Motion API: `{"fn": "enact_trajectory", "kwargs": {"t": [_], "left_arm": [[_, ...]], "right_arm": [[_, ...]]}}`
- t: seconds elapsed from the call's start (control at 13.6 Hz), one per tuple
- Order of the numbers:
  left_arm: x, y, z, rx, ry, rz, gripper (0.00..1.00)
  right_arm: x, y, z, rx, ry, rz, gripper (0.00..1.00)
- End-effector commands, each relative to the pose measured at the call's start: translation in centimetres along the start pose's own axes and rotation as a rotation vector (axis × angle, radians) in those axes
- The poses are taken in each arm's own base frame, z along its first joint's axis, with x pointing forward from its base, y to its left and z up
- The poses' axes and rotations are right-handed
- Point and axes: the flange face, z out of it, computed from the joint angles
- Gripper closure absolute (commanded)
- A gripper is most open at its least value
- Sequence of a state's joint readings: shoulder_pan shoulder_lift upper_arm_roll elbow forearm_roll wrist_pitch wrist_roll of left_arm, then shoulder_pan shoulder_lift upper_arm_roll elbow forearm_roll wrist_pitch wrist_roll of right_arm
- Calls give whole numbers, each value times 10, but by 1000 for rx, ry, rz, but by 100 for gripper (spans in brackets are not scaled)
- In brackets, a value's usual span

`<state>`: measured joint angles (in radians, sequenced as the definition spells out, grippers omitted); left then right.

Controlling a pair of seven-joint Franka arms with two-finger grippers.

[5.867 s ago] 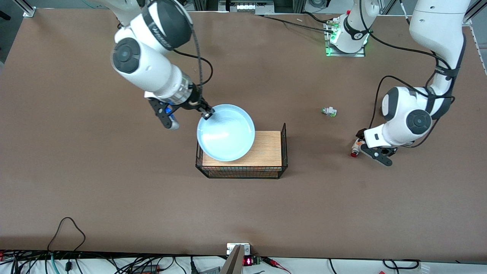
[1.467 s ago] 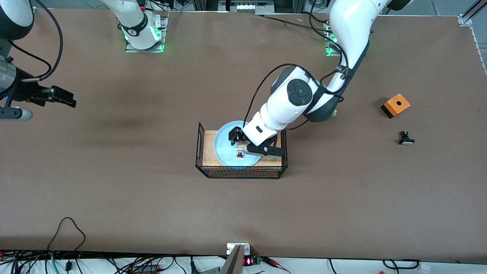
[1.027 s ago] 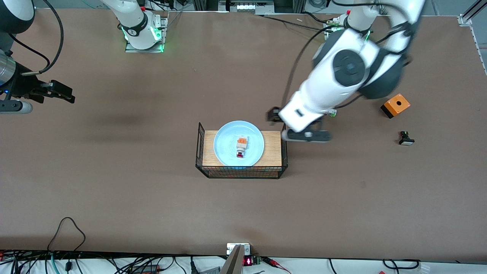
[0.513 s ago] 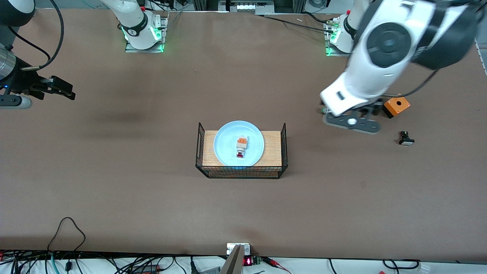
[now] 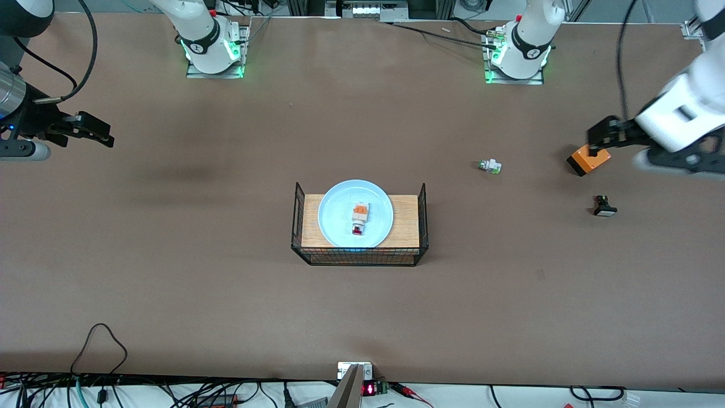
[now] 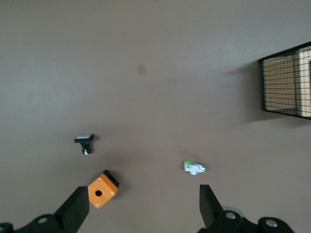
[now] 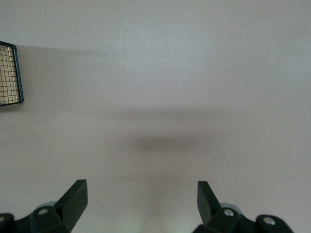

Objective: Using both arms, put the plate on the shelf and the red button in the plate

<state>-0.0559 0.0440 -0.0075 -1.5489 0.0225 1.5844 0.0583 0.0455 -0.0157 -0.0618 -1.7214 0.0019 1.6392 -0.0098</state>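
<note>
The pale blue plate (image 5: 340, 226) lies on the wooden board inside the wire basket (image 5: 359, 259) at mid-table. The red button (image 5: 359, 218) lies on the plate, red cap toward the front camera. My left gripper (image 5: 620, 148) is open and empty, up over the orange box at the left arm's end of the table; its wrist view shows the jaws (image 6: 142, 213) wide apart. My right gripper (image 5: 99, 133) is open and empty, waiting at the right arm's end of the table; its wrist view (image 7: 141, 201) shows bare table under it.
An orange box with a black hole (image 5: 589, 157) (image 6: 102, 189), a small black switch (image 5: 604, 206) (image 6: 84, 142) and a green-tipped white switch (image 5: 490, 166) (image 6: 195, 167) lie toward the left arm's end. The basket's edge shows in both wrist views (image 6: 286, 80) (image 7: 9, 73).
My left gripper let go of the red button on the plate and swung away from the basket to the left arm's end of the table. The right arm has moved away from the basket too.
</note>
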Motion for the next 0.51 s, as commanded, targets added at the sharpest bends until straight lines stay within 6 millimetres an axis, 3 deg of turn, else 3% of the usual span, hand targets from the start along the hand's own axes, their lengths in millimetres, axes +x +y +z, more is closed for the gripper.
{"fn": "enact_trajectory", "kwargs": {"t": [0.0, 0.44], "left_arm": [[-30, -20, 16, -24, -4, 3, 0], [-39, -20, 1, -19, -64, 1, 0]], "right_arm": [[-9, 0, -7, -10, 0, -3, 0], [-27, -2, -11, -8, 14, -9, 0]]}}
